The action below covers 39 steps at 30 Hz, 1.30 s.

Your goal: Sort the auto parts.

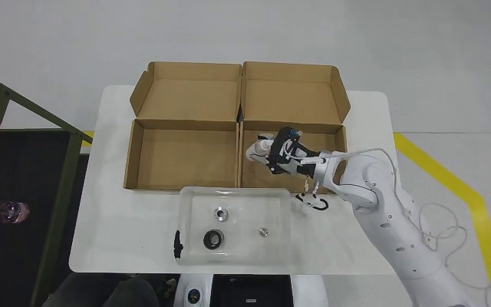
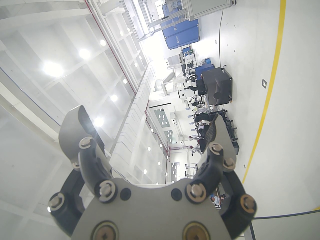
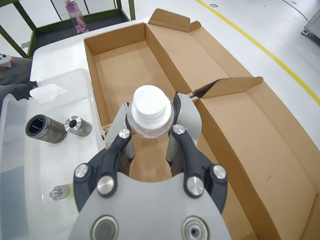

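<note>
My right gripper (image 3: 151,112) is shut on a white stepped plastic part (image 3: 150,106) with a clear rim. In the top view that gripper (image 1: 270,153) holds the part (image 1: 259,148) above the left part of the right cardboard box (image 1: 261,176). Both boxes are open and bare inside. A clear plastic bin (image 1: 245,249) in front of them holds a dark linear bearing (image 3: 45,127), a metal collet-like cylinder (image 3: 77,126) and a small metal pin (image 3: 59,192). My left gripper (image 2: 147,121) is open with nothing in it, pointing up at a hall ceiling.
Box lids (image 1: 238,92) stand folded open at the back. A black scrap (image 1: 177,245) sits on the bin's left rim. A green cart (image 3: 75,23) with a pink bottle (image 3: 75,16) stands off the table's left side. White table (image 1: 107,199) lies free left of the boxes.
</note>
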Each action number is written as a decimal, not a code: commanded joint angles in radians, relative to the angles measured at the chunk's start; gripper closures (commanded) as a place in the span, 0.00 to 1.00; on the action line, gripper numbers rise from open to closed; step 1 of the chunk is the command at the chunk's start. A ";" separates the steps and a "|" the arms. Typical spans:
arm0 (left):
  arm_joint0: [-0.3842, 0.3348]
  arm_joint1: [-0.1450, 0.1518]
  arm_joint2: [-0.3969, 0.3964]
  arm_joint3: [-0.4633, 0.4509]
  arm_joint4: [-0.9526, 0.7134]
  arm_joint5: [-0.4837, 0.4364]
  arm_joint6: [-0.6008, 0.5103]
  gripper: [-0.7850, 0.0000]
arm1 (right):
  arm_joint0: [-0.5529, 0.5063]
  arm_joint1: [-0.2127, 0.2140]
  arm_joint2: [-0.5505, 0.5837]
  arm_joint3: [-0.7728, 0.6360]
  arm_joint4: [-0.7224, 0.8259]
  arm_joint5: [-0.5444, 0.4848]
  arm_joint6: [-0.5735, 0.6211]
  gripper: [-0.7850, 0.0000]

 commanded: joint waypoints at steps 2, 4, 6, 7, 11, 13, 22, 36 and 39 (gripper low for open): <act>0.000 0.000 0.000 0.000 0.000 0.000 0.000 0.00 | 0.031 -0.007 -0.029 0.045 -0.008 0.014 0.001 1.00; 0.000 0.000 0.000 0.000 0.000 0.000 0.000 0.00 | 0.051 -0.013 -0.047 0.076 -0.009 0.023 0.004 1.00; 0.000 0.000 0.000 0.000 0.000 0.000 0.000 0.00 | 0.069 -0.018 -0.061 0.108 -0.012 0.041 0.002 1.00; 0.000 0.000 0.000 0.000 0.000 0.000 0.000 0.00 | 0.079 -0.021 -0.068 0.124 -0.017 0.048 0.001 1.00; 0.000 0.000 0.000 0.000 0.000 0.000 0.000 0.00 | 0.117 -0.032 -0.098 0.184 -0.037 0.076 0.002 1.00; 0.000 0.000 0.000 0.000 0.000 0.000 0.000 0.00 | 0.133 -0.037 -0.110 0.211 -0.046 0.089 -0.001 1.00; 0.000 0.000 0.000 0.000 0.000 0.000 0.000 0.00 | 0.179 -0.058 -0.157 0.308 -0.064 0.130 -0.011 1.00; 0.000 0.000 0.000 0.000 0.000 0.000 0.000 0.00 | 0.184 -0.070 -0.171 0.341 -0.069 0.128 -0.005 0.45; 0.000 0.000 0.000 0.000 0.000 0.000 0.000 0.00 | 0.175 -0.067 -0.159 0.316 -0.070 0.124 0.000 0.28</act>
